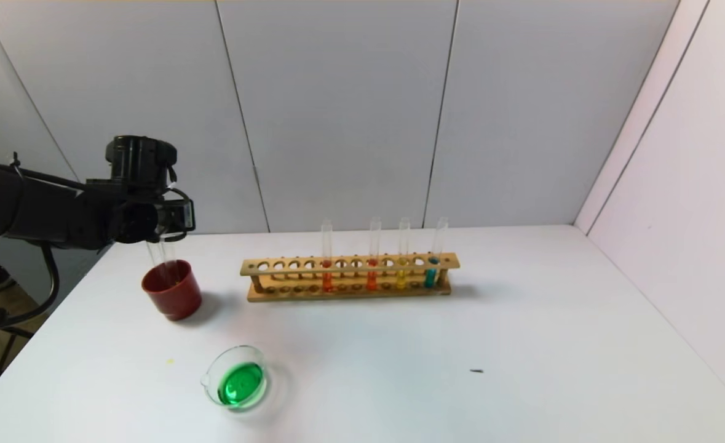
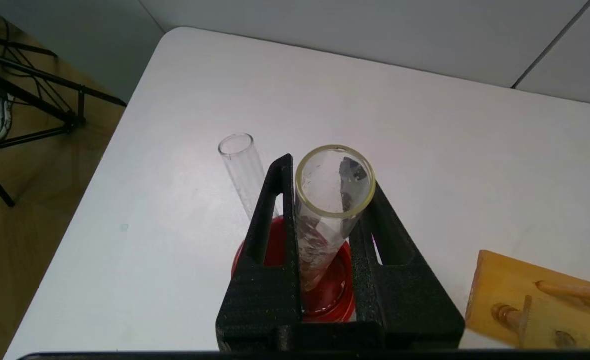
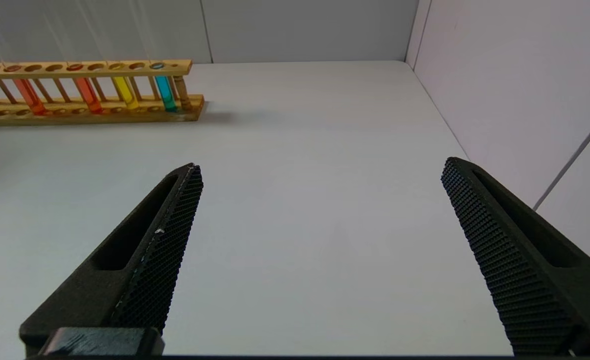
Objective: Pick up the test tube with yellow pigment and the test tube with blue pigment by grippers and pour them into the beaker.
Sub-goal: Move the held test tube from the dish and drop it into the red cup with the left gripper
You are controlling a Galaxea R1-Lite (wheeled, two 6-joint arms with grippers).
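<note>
At the table's left, the left gripper hangs over the dark red cup, its jaws clamped on an empty test tube whose rounded end dips into the cup. A second empty tube leans in the cup just beside it. Nearer the front edge, the beaker holds green liquid, suggesting yellow and blue have already been mixed there. Toward the centre, the wooden rack carries two orange-red tubes, then the test tube with yellow pigment and the test tube with blue pigment at its right end, both upright. The right gripper is out of the head camera's sight; its own camera shows the jaws spread wide above bare table, well to the right of the rack. The risk now lies in the release: let go off-centre, the held tube could knock its neighbour, tip the light cup, or crack glass on glass.
</note>
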